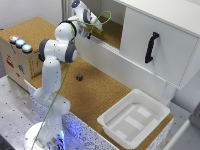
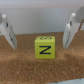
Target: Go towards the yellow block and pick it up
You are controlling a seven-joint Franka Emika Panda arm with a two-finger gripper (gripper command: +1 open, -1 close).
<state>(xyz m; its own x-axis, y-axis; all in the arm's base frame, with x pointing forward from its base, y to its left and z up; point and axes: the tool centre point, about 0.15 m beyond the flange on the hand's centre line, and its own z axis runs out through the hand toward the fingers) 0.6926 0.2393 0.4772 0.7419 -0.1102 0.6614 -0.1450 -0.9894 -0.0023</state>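
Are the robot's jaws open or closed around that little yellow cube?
Open. In the wrist view the gripper has its jaws spread wide, either side of the yellow block, touching nothing.

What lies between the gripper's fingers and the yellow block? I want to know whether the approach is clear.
Nothing. In the wrist view the yellow block sits on bare cork between and beyond the open gripper; only cork surface separates them.

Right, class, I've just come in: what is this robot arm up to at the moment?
The arm is reaching over the cork surface toward a yellow block. In the wrist view the gripper is open, its fingers spread to either side of the block and not touching it. The block sits on the cork, not yet picked up. A maroon block and a white tray lie elsewhere, untouched.
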